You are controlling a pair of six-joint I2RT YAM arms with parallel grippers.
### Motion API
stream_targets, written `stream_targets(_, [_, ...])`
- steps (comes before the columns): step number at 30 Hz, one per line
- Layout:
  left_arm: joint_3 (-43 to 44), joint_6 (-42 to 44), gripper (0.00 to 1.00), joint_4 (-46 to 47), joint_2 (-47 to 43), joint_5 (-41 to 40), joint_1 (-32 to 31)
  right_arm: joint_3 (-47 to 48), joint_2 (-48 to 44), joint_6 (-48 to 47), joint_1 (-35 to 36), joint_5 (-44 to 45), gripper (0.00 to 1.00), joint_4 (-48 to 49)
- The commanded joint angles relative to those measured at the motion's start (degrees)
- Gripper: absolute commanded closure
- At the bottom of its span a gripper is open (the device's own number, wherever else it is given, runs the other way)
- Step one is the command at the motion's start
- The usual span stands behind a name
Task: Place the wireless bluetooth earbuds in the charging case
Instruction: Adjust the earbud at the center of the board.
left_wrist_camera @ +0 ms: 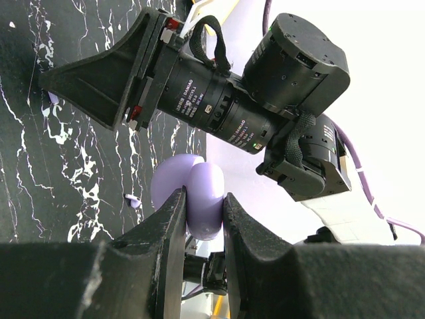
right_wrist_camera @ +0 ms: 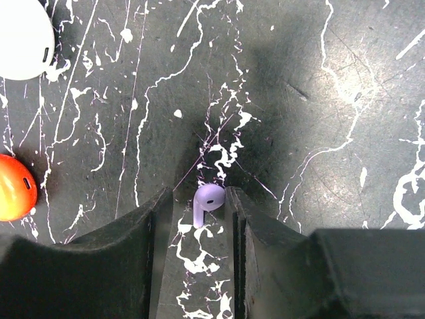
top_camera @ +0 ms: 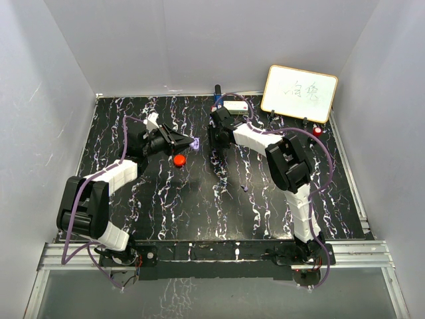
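Your left claw [left_wrist_camera: 204, 199] is clamped on the purple case [left_wrist_camera: 192, 179], left of centre. Your right claw [right_wrist_camera: 199, 193] straddles one purple earbud [right_wrist_camera: 211, 197] lying on the table [right_wrist_camera: 299, 100] mid-scene, jaws narrowly parted, a gap on one side.

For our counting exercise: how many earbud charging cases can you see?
3: purple case in the left gripper; red case and white case on the table. Others may be hidden.

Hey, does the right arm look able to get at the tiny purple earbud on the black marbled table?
Probably yes. The tiny purple earbud lies on the black marbled table between the right gripper's open fingers, nothing covering it; the round red puck sits well aside.
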Motion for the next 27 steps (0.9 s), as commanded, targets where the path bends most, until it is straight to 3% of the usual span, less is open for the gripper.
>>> stream_targets(1, [-0.5, 0.0, 1.0, 1.1, -2.0, 1.5, 0.5, 2.4, 1.2, -0.2, 0.0, 1.0, 0.66, -2.4])
stream_targets(13, [-0.9, -0.3, 1.0, 1.6, -1.7, 1.2, 0.5, 3.9, 2.5, -1.1, 0.0, 1.9, 0.73, -5.5])
stream_targets(18, [-0.9, -0.2, 1.0, 1.4, -1.7, 1.2, 0.6, 3.9, 2.9, -1.2, 0.0, 1.8, 0.83, -5.6])
stream_targets(27, [-1.1, 0.1, 1.0, 1.1, -1.7, 1.0, 0.7, 4.0, 2.0, -1.5, -0.1, 2.6, 0.92, -5.6])
